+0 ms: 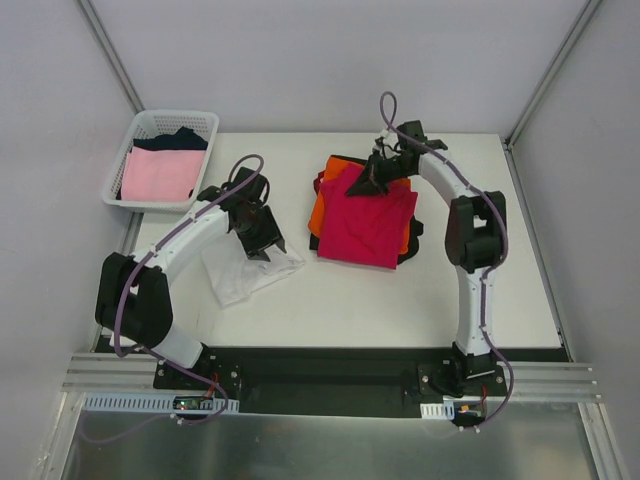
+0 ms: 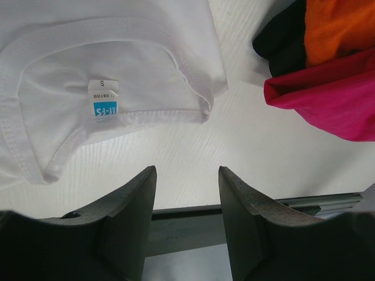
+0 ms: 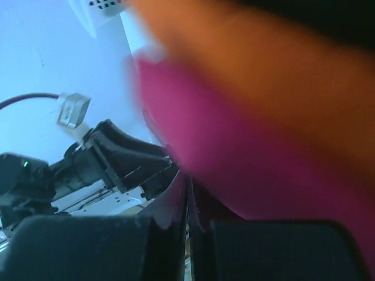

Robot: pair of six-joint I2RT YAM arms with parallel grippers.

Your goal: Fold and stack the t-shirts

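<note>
A white t-shirt (image 1: 245, 270) (image 2: 117, 58) lies crumpled on the table, neck label up. My left gripper (image 1: 262, 245) (image 2: 187, 175) hovers over its right edge, open, with only bare table between the fingers. At centre sits a pile: a magenta-red t-shirt (image 1: 365, 225) (image 2: 334, 99) (image 3: 234, 152) on top of an orange one (image 1: 317, 210) (image 2: 334, 29) (image 3: 263, 58) and a black one (image 1: 413, 228) (image 2: 281, 41). My right gripper (image 1: 368, 183) (image 3: 186, 178) is at the pile's far left corner, shut on the magenta-red cloth, which rises to a peak there.
A white lattice basket (image 1: 150, 125) stands at the back left, on the table's corner, holding a pale pink shirt (image 1: 160, 172) and a dark navy one (image 1: 180, 138). Grey walls close in the table on three sides. The right wrist view is blurred.
</note>
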